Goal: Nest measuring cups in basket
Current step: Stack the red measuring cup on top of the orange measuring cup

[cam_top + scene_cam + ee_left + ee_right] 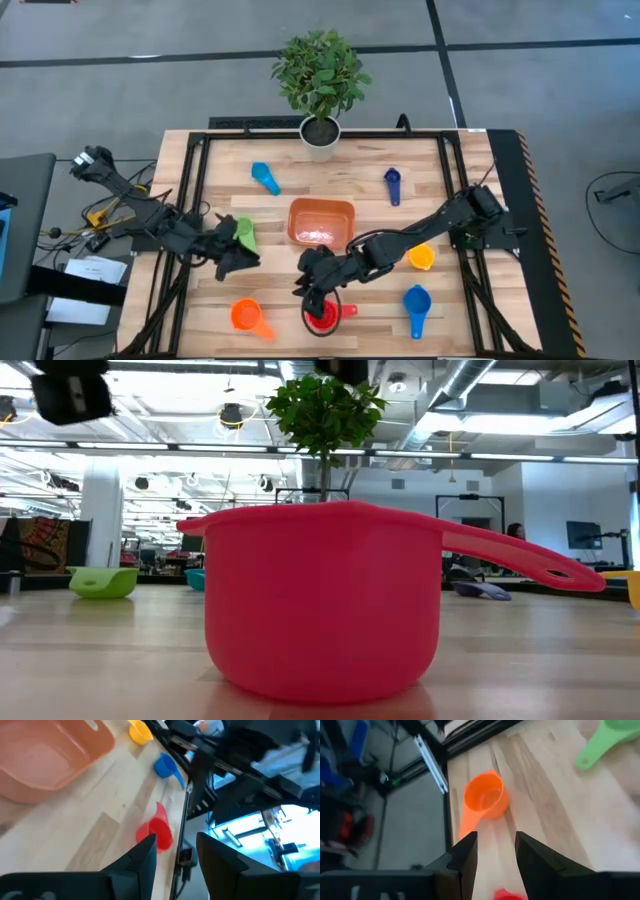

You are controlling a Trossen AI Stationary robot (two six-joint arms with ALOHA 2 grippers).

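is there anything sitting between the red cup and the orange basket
Nothing on the table lies between them. The red cup stands near the front edge, the basket straight behind it. Only the right end effector hangs over that stretch, its fingers apart and empty.

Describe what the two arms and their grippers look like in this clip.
Both arms are dark, jointed and slim. The left gripper and right gripper each have two black, wedge-shaped fingers tapering to blunt tips. Thin cables trail by the left arm's base. White markings visible at the left arm's elbow.
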